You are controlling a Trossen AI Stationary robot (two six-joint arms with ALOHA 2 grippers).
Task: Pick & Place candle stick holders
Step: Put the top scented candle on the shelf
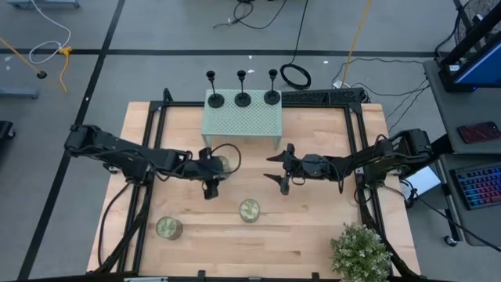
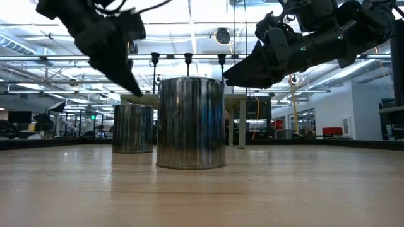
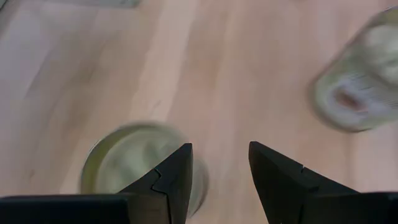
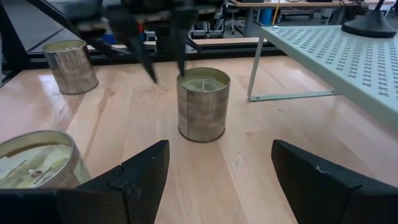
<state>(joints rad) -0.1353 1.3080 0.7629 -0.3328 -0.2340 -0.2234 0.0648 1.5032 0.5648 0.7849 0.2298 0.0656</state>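
Overhead: three black disc-based candle stick holders [image 1: 242,88] upright in a row on pale green perforated metal shelf [image 1: 243,119] | left gripper [image 1: 210,189], jaws apart, over wooden table [image 1: 313,227] | right gripper [image 1: 280,168] jaws wide apart | right wrist: cylindrical metal candle tin [image 4: 203,104] beside shelf leg

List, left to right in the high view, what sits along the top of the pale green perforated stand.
Left small black candle stick holder → middle black candle stick holder → right black candle stick holder, all upright along the far edge of the pale green perforated metal stand.
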